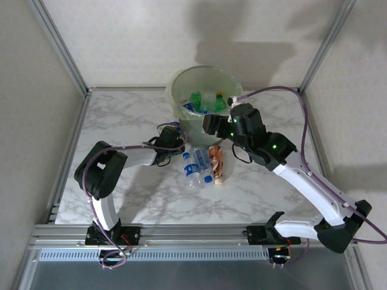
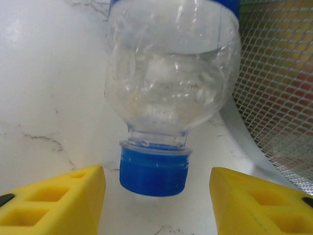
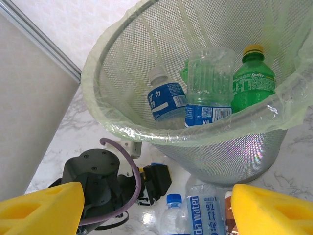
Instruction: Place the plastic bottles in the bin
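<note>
"Judging by the bin (image 3: 132, 58), how far along?"

"Several plastic bottles (image 3: 208, 93) are inside, one a Sprite bottle (image 3: 252, 83). A few lie on the bench (image 1: 121, 121) beside it, one label (image 3: 203, 208) ending 'da water'. Left claw (image 2: 157, 196) stands open astride a blue cap (image 2: 154, 169), untouching; right claw (image 3: 157, 210) is wide and empty."

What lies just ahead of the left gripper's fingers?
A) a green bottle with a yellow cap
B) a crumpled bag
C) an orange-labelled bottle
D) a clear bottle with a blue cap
D: the left wrist view shows a clear bottle, its blue cap towards the camera, with the left gripper open either side of the cap, not touching it.
</note>
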`<control>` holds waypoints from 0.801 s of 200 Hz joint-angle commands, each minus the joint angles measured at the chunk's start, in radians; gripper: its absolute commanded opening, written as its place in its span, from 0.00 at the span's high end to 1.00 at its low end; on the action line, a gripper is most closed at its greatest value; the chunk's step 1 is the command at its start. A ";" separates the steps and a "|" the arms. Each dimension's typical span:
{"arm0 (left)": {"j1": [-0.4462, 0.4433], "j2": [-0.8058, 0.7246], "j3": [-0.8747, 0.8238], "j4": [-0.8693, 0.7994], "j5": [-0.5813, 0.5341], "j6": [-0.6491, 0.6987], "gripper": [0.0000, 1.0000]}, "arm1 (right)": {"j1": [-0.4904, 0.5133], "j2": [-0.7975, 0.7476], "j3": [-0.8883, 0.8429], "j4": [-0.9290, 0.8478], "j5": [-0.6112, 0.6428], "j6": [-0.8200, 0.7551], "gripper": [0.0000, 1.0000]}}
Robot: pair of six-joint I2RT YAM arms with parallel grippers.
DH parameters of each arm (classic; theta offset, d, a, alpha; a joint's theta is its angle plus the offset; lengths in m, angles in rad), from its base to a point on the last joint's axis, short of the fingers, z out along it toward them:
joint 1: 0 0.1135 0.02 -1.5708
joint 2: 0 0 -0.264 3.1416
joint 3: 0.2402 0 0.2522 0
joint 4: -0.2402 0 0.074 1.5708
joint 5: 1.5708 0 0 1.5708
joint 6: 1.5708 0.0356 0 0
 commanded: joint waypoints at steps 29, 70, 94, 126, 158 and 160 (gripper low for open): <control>-0.003 0.039 0.053 0.001 -0.044 0.041 0.48 | 0.004 -0.012 0.001 0.014 -0.004 0.006 0.21; -0.003 0.056 0.057 -0.002 -0.040 0.035 0.59 | 0.004 -0.020 0.005 0.007 0.002 0.006 0.21; -0.003 0.036 0.038 -0.006 -0.052 0.030 0.65 | 0.004 -0.017 0.007 0.013 0.000 0.007 0.21; -0.005 -0.022 0.000 -0.024 -0.071 0.027 0.69 | 0.005 -0.013 0.020 0.020 -0.001 0.004 0.21; -0.004 -0.127 -0.070 -0.043 -0.085 0.015 0.73 | 0.005 -0.013 0.038 0.023 -0.002 -0.005 0.21; -0.004 -0.134 -0.076 -0.046 -0.084 0.014 0.73 | 0.005 -0.013 0.039 0.023 -0.001 -0.005 0.21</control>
